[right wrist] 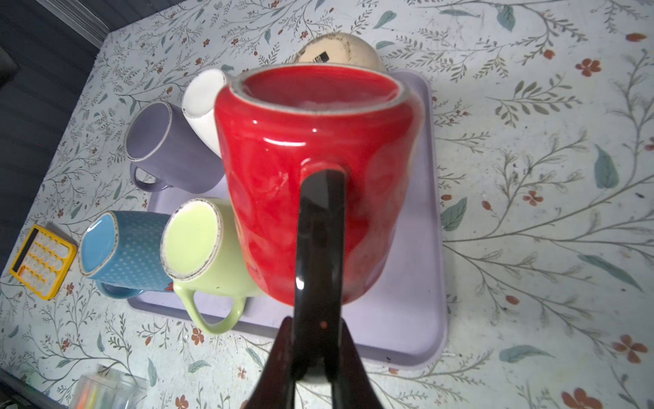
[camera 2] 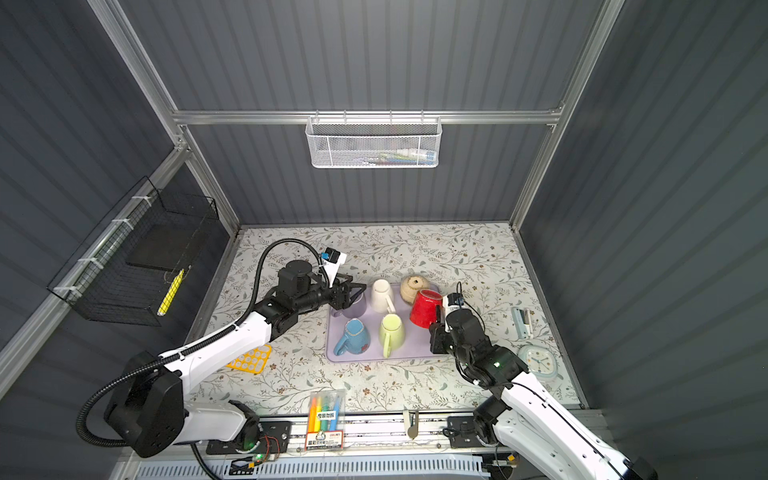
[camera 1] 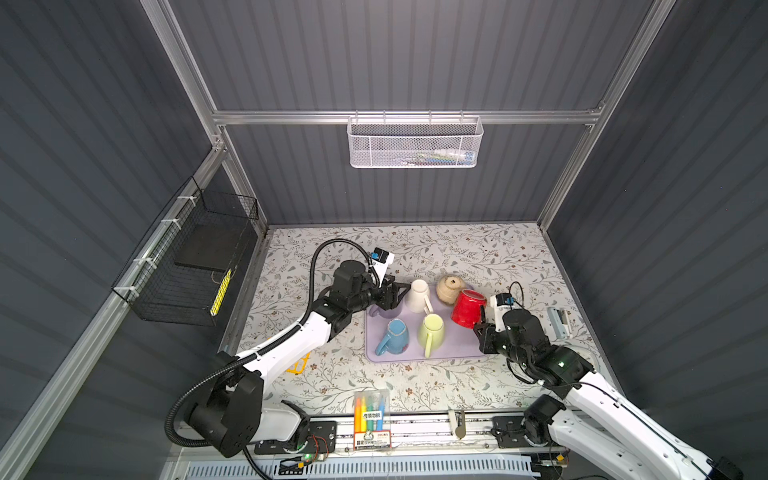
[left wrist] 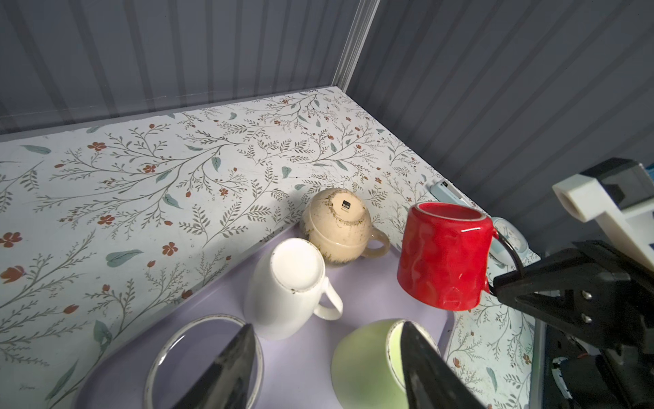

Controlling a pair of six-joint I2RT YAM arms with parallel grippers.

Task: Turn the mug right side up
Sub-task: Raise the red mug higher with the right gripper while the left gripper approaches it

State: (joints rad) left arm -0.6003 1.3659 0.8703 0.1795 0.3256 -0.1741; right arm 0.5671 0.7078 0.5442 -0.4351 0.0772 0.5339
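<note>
Right gripper (right wrist: 316, 347) is clamping the black handle (right wrist: 320, 230) of the red mug (right wrist: 283, 177), holding it base-up and tilted above the tray (right wrist: 417, 283) near its right edge. The lift looks done, and the flip is pending: the wrist needs rolling to bring the mouth upward. Left gripper (left wrist: 327, 329) is hovering with its jaws apart over the tray's far left corner.

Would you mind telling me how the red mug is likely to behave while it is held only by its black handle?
The red mug looks glossy and glazed, so probably rigid, breakable and slippery. Gripped only at its black handle by the right pincer, its body sits off-centre and might swivel in the grip.
</note>
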